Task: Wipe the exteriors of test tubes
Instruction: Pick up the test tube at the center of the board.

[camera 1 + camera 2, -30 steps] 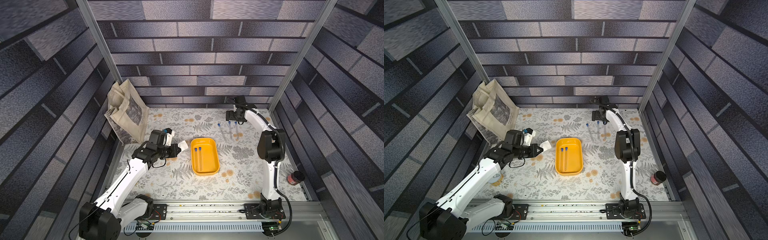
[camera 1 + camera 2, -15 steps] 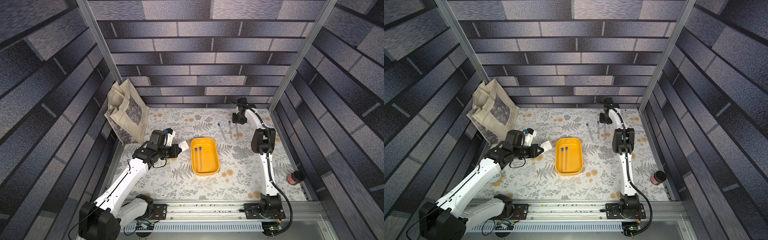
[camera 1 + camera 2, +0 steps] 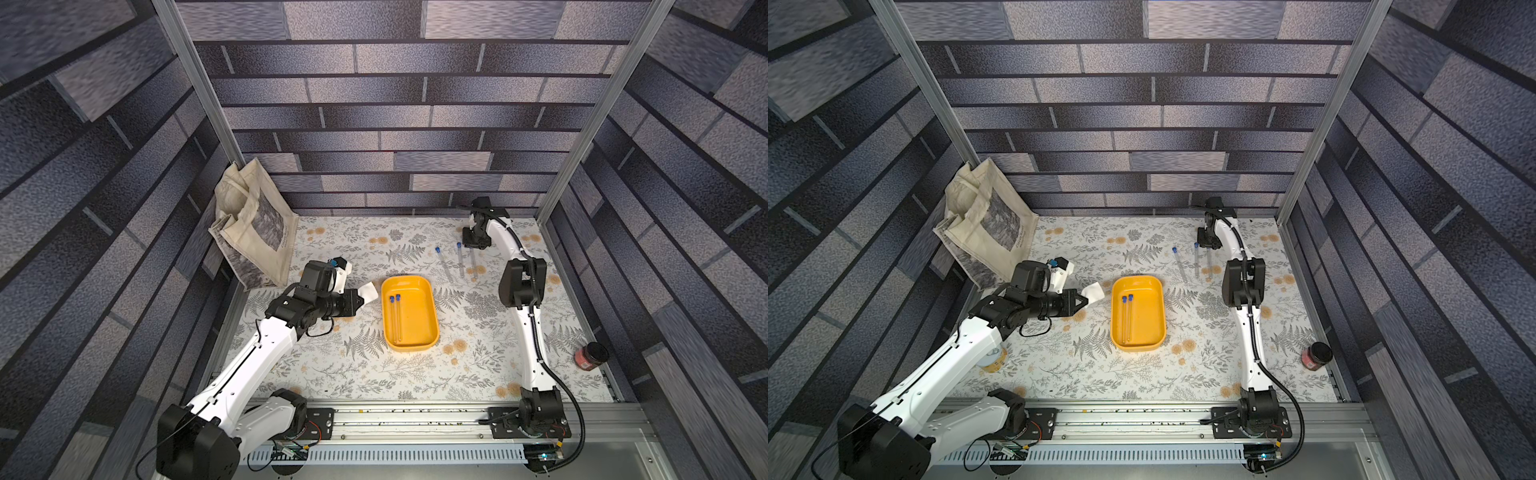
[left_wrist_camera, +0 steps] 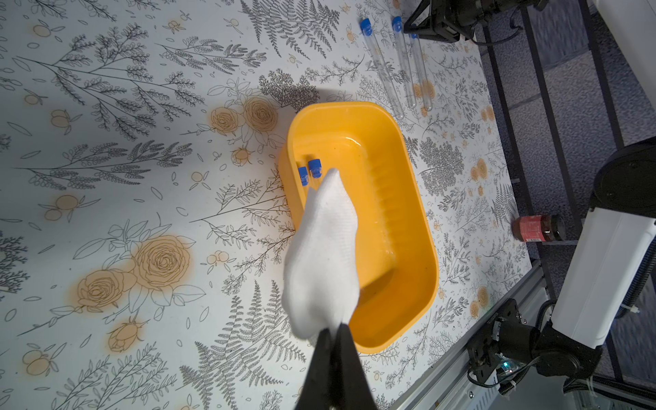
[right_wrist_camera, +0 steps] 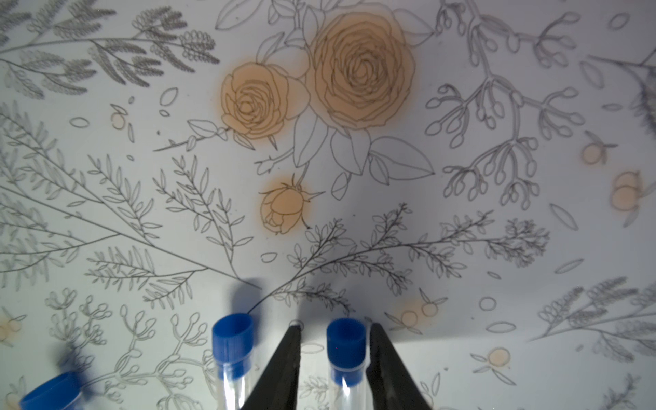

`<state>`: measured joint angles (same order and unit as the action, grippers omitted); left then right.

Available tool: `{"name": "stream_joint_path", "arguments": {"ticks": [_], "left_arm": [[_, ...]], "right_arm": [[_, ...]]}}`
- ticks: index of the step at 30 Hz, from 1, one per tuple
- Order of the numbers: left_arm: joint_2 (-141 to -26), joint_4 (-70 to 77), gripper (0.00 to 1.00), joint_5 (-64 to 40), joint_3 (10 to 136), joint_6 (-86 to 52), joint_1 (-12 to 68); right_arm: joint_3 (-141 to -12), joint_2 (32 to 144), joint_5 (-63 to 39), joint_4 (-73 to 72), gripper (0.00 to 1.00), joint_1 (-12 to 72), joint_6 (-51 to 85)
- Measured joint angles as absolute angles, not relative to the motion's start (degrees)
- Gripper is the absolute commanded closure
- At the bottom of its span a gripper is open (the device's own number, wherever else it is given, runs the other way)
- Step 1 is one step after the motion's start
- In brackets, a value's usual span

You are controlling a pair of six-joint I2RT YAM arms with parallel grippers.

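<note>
Right wrist view: right gripper (image 5: 335,326) jaws flank one test tube (image 5: 346,346) (pinched? cannot tell). Five test tubes (image 3: 460,262): three on the tabletop (image 3: 332,374), two in the yellow tray (image 3: 417,311). Left gripper (image 4: 333,330) jaws clench white cloth (image 4: 323,248).

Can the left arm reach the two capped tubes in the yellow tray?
Probably yes: the left gripper, shut on the white cloth, hangs beside the open yellow plastic tray, and nothing covers the two blue-capped clear tubes inside.
</note>
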<state>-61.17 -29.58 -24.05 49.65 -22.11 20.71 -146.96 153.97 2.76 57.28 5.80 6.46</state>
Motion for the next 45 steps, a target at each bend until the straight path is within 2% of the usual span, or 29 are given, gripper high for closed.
{"name": "stream_joint_path", "arguments": {"ticks": [4, 14, 19, 22, 27, 32, 39, 45], "left_arm": [[-61.17, -29.58, 0.99, -23.97, 49.65, -21.91, 20.71], [-61.17, -29.56, 0.99, -23.94, 49.65, -21.89, 21.02], [-61.17, -29.56, 0.99, -23.94, 49.65, -21.89, 21.04], [-61.17, -29.56, 0.99, -23.88, 49.65, -21.89, 21.04], [-61.17, -29.56, 0.99, -23.62, 49.65, -21.89, 21.80], [-61.63, -29.56, 0.99, -22.72, 49.98, -21.91, 24.84], [-64.20, -28.32, 0.99, -21.08, 51.83, -21.98, 31.05], [-66.28, -26.26, 0.99, -19.46, 52.75, -22.48, 36.62]], "right_arm": [[-146.96, 153.99, 2.94, 57.32, 0.72, 5.58, 6.44], [-146.87, 153.97, 3.33, 57.65, 0.87, 5.43, 6.22], [-146.28, 153.67, 3.33, 57.39, 0.90, 5.43, 6.33], [-145.62, 153.18, 3.31, 57.28, 0.99, 5.43, 6.35], [-141.67, 150.34, 3.20, 57.25, 0.95, 5.43, 6.90], [-133.75, 142.28, 1.74, 56.34, 0.95, 5.45, 8.54], [-117.69, 123.28, -0.93, 50.30, 0.94, 7.11, 11.33], [-103.33, 107.46, -3.40, 44.31, 0.93, 13.30, 13.85]]}}
